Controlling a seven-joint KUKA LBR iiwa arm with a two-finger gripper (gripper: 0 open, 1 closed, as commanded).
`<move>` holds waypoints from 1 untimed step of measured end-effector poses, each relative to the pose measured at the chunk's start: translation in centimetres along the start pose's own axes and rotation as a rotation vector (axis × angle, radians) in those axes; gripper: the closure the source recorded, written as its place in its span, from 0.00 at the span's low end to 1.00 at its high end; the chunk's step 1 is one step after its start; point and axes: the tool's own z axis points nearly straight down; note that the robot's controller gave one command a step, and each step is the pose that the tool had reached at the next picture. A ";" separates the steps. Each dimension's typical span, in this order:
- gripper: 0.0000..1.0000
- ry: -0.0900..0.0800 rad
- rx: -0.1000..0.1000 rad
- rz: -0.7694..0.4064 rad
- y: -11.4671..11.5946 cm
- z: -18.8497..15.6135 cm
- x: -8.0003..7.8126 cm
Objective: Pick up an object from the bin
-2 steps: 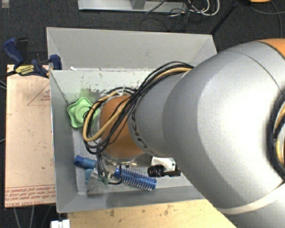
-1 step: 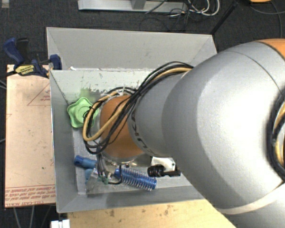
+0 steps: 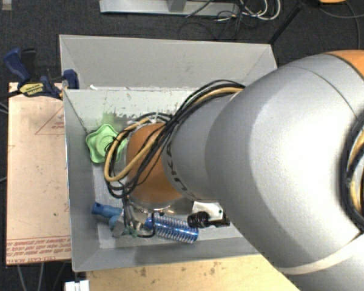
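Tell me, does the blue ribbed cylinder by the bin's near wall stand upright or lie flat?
Lying flat: the blue ribbed cylinder shows its whole long side from above.

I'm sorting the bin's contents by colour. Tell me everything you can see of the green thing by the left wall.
The green thing is a bright, plastic-looking piece with rounded lobes, like a star or flower knob. It lies on the bin's floor in the far left corner, close by the left wall. Its right side is hidden behind the arm's cables. No other loose thing touches its visible part.
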 end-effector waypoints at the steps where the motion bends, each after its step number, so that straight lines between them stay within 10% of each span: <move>1: 1.00 -0.016 -0.010 -0.004 0.1 -13.0 0.1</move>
